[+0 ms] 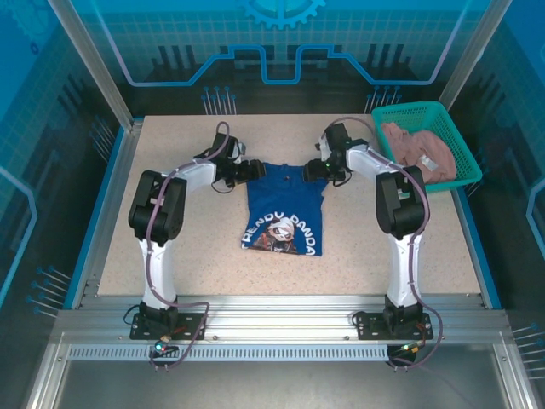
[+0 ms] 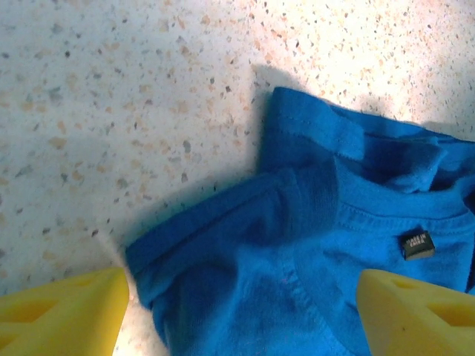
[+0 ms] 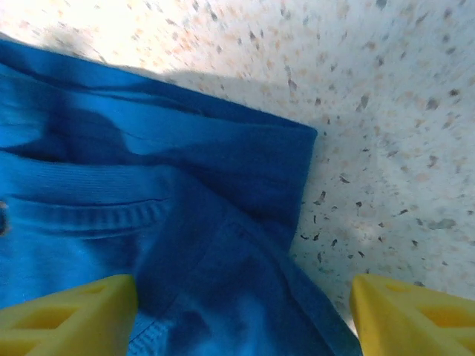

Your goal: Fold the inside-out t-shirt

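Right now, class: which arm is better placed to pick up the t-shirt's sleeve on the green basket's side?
Right, probably: the right tool stands open over that sleeve of the t-shirt, on the side of the green basket; the left tool is open over the opposite sleeve.

You look down on a speckled beige table (image 1: 179, 256) edged in blue (image 1: 98, 217), set inside a booth of translucent blue panels (image 1: 170, 43). A gear motif (image 1: 283, 10) marks the back wall. Aluminium posts (image 1: 92, 64) frame the far corners, and a slotted aluminium rail (image 1: 281, 328) runs along your near edge. Bright overhead light casts soft shadows on the stone-flecked surface.
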Available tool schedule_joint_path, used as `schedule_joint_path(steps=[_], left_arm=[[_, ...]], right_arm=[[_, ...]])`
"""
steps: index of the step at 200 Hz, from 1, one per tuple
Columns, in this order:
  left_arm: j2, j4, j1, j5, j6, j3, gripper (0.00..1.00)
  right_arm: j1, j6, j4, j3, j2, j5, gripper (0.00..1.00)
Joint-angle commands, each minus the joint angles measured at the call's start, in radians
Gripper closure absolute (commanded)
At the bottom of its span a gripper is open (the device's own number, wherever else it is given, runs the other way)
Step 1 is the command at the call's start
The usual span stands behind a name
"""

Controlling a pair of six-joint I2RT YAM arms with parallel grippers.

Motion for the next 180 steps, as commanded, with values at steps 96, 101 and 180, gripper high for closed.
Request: schedule_joint_path(steps=[96, 101, 180], left_arm=[[0.150, -0.029, -0.026, 0.193, 0.003, 0.106, 0.53], [0.154, -0.029, -0.026, 0.199, 0.002, 0.112, 0.55], [0.213, 0.037, -0.025, 0.271, -0.034, 0.186, 0.91]], right_arm=[[0.025, 0.070, 0.038, 0.110, 0.126, -0.150, 0.59], [0.024, 0.072, 0.037, 0.114, 0.127, -0.151, 0.61], [0.008, 0.113, 0.114, 0.149, 0.152, -0.229, 0.92]])
